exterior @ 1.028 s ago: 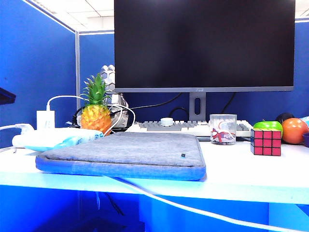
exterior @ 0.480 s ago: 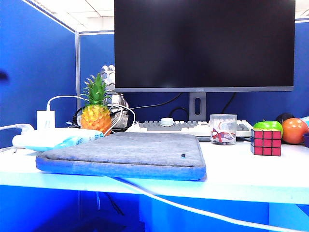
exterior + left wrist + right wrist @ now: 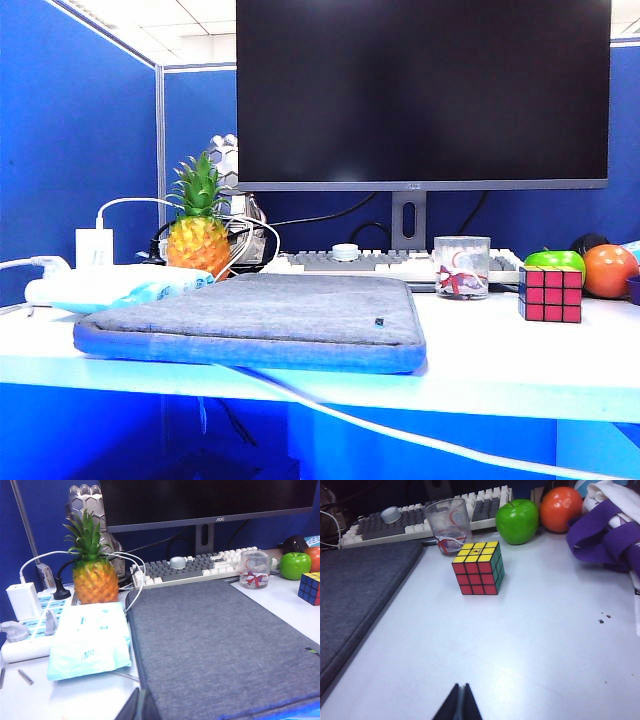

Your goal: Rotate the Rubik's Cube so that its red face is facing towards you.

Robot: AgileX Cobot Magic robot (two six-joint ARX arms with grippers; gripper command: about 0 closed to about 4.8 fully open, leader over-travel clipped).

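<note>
Left tool [image 3: 139, 707] and right tool [image 3: 460, 705], both closed, hang well apart from Rubik's Cube [image 3: 478, 568].

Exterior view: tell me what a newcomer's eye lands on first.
The big black monitor fills the upper middle, over a grey fabric laptop sleeve lying flat on the white desk. At far right the small Rubik's Cube stands with its red face toward the camera, before a green apple; a yellow toy pineapple stands left. Both grippers are shut, left gripper out of view off to the left, right gripper short of the cube.
</note>
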